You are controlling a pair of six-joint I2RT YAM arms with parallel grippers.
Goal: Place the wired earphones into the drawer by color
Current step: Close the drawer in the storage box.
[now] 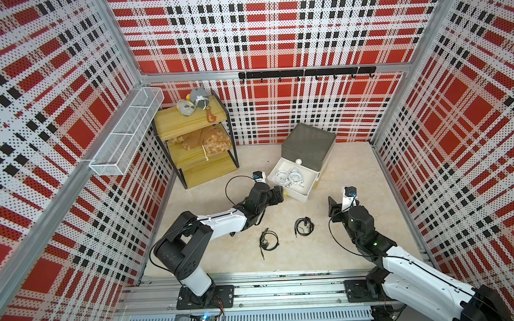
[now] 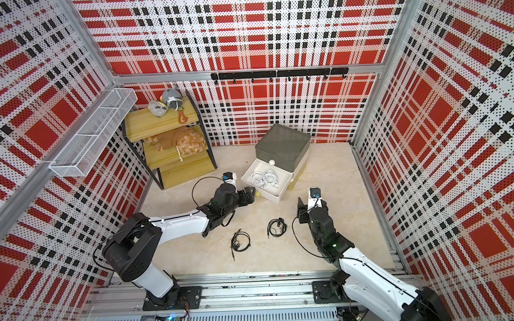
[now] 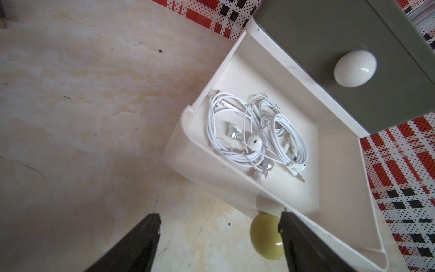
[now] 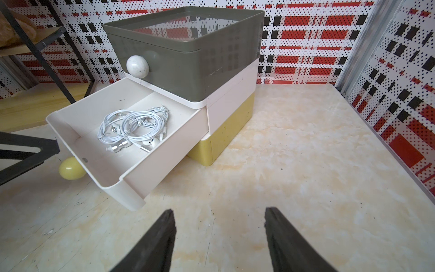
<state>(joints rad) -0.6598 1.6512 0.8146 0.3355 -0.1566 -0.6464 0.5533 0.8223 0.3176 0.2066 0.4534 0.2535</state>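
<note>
White drawer [image 1: 312, 186] stands open at centre in both top views, white earphones [image 1: 290, 177] coiled inside. Left gripper [image 3: 220, 221] fingers spread at its yellow knob [image 3: 266, 237], probably to shut it. Black earphones [image 1: 269, 240] wait on the surface [image 1: 353, 178], lower centre. Right gripper [image 4: 220, 212] fingers spread, empty.

- Drawer unit [image 1: 308, 144]: 3 tiers, grey top, white mid, yellow btm; upright.
- White drawer [image 4: 70, 131]: pulled well out; yellow knob [image 3: 266, 237] at front.
- White earphones [image 3: 254, 136]: coiled, tangled together inside white drawer.
- Black earphones [image 1: 269, 240], 2nd black coil [image 1: 303, 226]: loose on tabletop [image 1: 354, 193], apart from unit.
</note>
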